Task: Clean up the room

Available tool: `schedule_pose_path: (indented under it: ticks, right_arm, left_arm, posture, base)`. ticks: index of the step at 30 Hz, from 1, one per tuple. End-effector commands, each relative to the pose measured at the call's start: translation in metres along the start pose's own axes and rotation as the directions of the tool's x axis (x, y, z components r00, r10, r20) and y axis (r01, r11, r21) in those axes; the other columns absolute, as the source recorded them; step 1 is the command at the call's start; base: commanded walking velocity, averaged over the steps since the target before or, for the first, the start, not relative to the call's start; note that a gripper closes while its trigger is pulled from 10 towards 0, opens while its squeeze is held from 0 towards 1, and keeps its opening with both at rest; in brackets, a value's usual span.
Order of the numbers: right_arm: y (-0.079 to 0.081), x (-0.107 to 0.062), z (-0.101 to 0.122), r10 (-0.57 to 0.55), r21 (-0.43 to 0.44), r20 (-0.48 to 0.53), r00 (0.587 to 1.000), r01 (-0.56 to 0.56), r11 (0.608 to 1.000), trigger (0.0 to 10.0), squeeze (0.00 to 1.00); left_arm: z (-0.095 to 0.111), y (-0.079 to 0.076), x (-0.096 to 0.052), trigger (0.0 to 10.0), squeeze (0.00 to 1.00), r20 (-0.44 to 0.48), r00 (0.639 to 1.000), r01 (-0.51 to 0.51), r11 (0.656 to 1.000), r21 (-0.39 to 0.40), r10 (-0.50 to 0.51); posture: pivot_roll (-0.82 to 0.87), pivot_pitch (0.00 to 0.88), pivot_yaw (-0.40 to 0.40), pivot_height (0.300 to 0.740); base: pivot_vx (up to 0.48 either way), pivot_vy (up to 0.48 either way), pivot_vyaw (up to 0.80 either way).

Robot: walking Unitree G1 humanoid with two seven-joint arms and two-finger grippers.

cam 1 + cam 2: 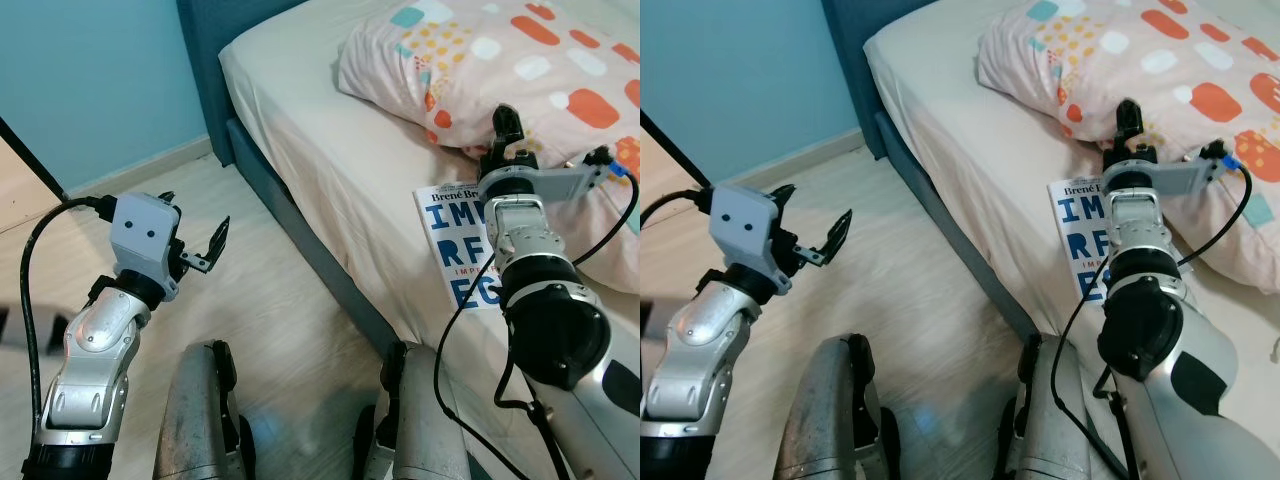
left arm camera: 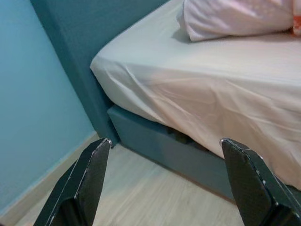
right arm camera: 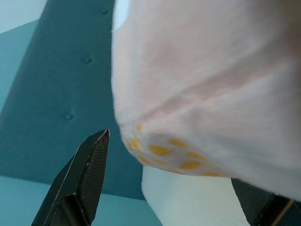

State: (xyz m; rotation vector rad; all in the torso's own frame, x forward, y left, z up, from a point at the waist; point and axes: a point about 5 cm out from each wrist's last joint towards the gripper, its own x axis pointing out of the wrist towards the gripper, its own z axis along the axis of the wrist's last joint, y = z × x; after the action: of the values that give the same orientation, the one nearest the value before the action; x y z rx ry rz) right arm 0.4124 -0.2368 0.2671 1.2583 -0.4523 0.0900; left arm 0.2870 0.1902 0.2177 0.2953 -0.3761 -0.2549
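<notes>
A pink pillow point(image 1: 500, 60) with orange, teal and white spots lies at the head of the bed point(image 1: 320, 150). My right gripper point(image 1: 505, 125) reaches over the mattress to the pillow's near edge. In the right wrist view its fingers point(image 3: 84, 183) stand open with the pillow's edge point(image 3: 202, 94) between them. A white book point(image 1: 452, 235) with big blue letters lies flat on the sheet beside the pillow, partly under my right arm. My left gripper point(image 1: 195, 228) hangs open over the wooden floor beside the bed, holding nothing.
The dark teal bed frame point(image 1: 300, 240) runs along my right side, with the headboard point(image 3: 56, 84) behind the pillow. A light blue wall point(image 1: 90, 80) with a baseboard closes the far left. A black rod point(image 1: 30, 155) slants at the left edge. Light wooden floor point(image 1: 270, 300) lies ahead.
</notes>
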Motion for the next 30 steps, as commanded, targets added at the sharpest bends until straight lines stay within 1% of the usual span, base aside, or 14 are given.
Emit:
schedule_pose_path:
  ticks: [1,4,5,7,8,10,12,14,16,17,20,21,25,30]
  right_arm:
    - [0.01,0.005,0.009,0.045,-0.019,0.014,0.999,-0.045,0.999,10.0,0.0]
    - [0.013,0.007,0.015,0.026,-0.015,0.045,0.999,-0.025,1.0,10.0,0.0]
    - [0.01,0.007,0.023,-0.032,-0.014,0.08,0.996,0.033,0.999,10.0,0.0]
    - [0.006,0.006,0.03,-0.085,-0.019,0.112,0.99,0.088,0.996,10.0,0.0]
    - [0.006,0.006,0.03,-0.085,-0.019,0.112,0.99,0.088,0.996,10.0,0.0]
    - [0.001,0.004,0.045,-0.158,-0.009,0.177,0.971,0.162,0.987,10.0,0.0]
    - [0.0,0.004,0.05,-0.166,-0.005,0.194,0.967,0.171,0.985,10.0,0.0]
    - [0.002,0.003,0.063,-0.169,0.014,0.242,0.955,0.171,0.985,10.0,0.0]
    - [0.002,0.003,0.063,-0.169,0.014,0.242,0.955,0.171,0.985,10.0,0.0]
    - [0.003,0.003,0.07,-0.163,0.021,0.267,0.95,0.164,0.986,1.9,0.0]
    - [0.004,0.003,0.075,-0.159,0.025,0.283,0.946,0.158,0.987,1.9,0.0]
    - [0.007,0.003,0.083,-0.136,0.015,0.303,0.943,0.138,0.99,0.0,0.0]
    - [0.009,0.003,0.086,-0.125,0.005,0.307,0.943,0.13,0.991,0.0,0.0]
    - [0.012,0.004,0.091,-0.1,-0.05,0.301,0.948,0.12,0.991,0.0,0.0]
  left_arm:
    - [-0.001,-0.007,-0.004,10.0,0.0,-0.019,1.0,0.024,1.0,0.0,-0.024]
    - [-0.001,-0.01,-0.006,10.0,0.0,-0.027,0.999,0.033,0.999,-0.006,-0.033]
    - [0.0,-0.011,-0.008,10.0,0.0,-0.031,0.999,0.04,0.999,-0.01,-0.04]
    - [0.001,-0.013,-0.009,10.0,0.0,-0.035,0.998,0.046,0.999,-0.011,-0.047]
    - [0.001,-0.013,-0.009,10.0,0.0,-0.035,0.998,0.046,0.999,-0.011,-0.047]
    - [0.002,-0.013,-0.012,10.0,0.0,-0.042,0.998,0.053,0.999,-0.011,-0.053]
    - [0.003,-0.013,-0.013,10.0,0.0,-0.047,0.997,0.052,0.999,-0.011,-0.053]
    - [0.005,-0.012,-0.015,10.0,0.0,-0.057,0.997,0.051,0.999,-0.01,-0.052]
    - [0.005,-0.012,-0.015,10.0,0.0,-0.057,0.997,0.051,0.999,-0.01,-0.052]
    - [0.005,-0.011,-0.016,10.0,0.0,-0.062,0.997,0.053,0.999,-0.008,-0.054]
    - [0.006,-0.011,-0.017,10.0,0.0,-0.065,0.996,0.055,0.998,-0.007,-0.055]
    - [0.006,-0.011,-0.018,10.0,0.0,-0.069,0.996,0.057,0.998,-0.004,-0.057]
    - [0.007,-0.011,-0.017,10.0,0.0,-0.07,0.996,0.056,0.998,-0.003,-0.057]
    - [0.006,-0.01,-0.018,10.0,0.0,-0.075,0.996,0.05,0.999,-0.002,-0.05]
  posture:
    - [0.23,0.468,-0.101,0.456]
    - [0.23,0.469,-0.098,0.456]
    - [0.23,0.473,-0.097,0.456]
    - [0.24,0.478,-0.097,0.456]
    - [0.24,0.478,-0.097,0.456]
    - [0.25,0.484,-0.096,0.456]
    - [0.25,0.484,-0.096,0.456]
    - [0.26,0.496,-0.093,0.456]
    - [0.26,0.496,-0.093,0.456]
    - [0.26,0.502,-0.092,0.456]
    - [0.26,0.504,-0.091,0.456]
    - [0.25,0.505,-0.096,0.456]
    - [0.25,0.507,-0.095,0.456]
    - [0.24,0.498,-0.101,0.456]
  base:
    - [0.0,0.0,0.0]
    - [0.0,0.0,0.0]
    - [0.0,0.0,0.0]
    - [0.0,0.0,0.0]
    - [0.0,0.0,0.0]
    - [0.0,0.0,0.0]
    - [0.0,0.0,0.0]
    - [0.0,0.0,0.0]
    - [0.0,0.0,0.0]
    - [0.0,0.0,0.0]
    - [0.0,0.0,0.0]
    - [0.0,0.0,0.0]
    - [0.0,0.0,0.0]
    - [0.0,0.0,0.0]
